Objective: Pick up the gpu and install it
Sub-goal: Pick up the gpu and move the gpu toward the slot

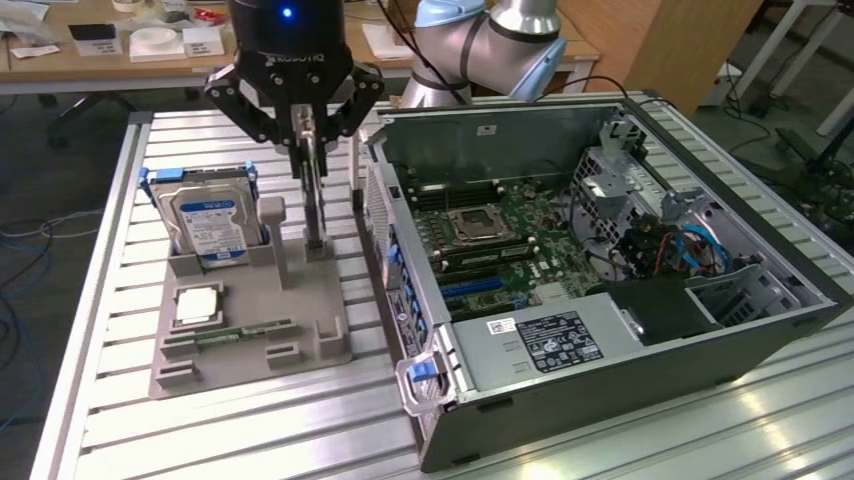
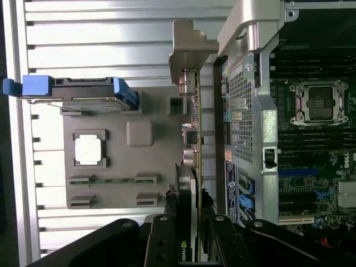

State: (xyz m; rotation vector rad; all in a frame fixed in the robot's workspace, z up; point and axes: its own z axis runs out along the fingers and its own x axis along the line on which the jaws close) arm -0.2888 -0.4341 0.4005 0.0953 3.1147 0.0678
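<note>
Black thin gpu [image 1: 315, 205], silvery bracket [image 2: 186, 50] | upright in grey holder [image 1: 320, 340] | fingers [image 2: 160, 242] clamping it

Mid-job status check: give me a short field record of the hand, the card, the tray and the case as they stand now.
hand: hand closed on the card's top edge
card: thin black expansion card with silvery end bracket, upright, lower end at the tray
tray: grey plastic parts tray on slatted metal table
also in tray: silver hard drive with blue label, upright; square silvery processor chip; narrow green memory stick
case: open black computer tower, to the exterior view's right of the tray; card not yet in it
</note>
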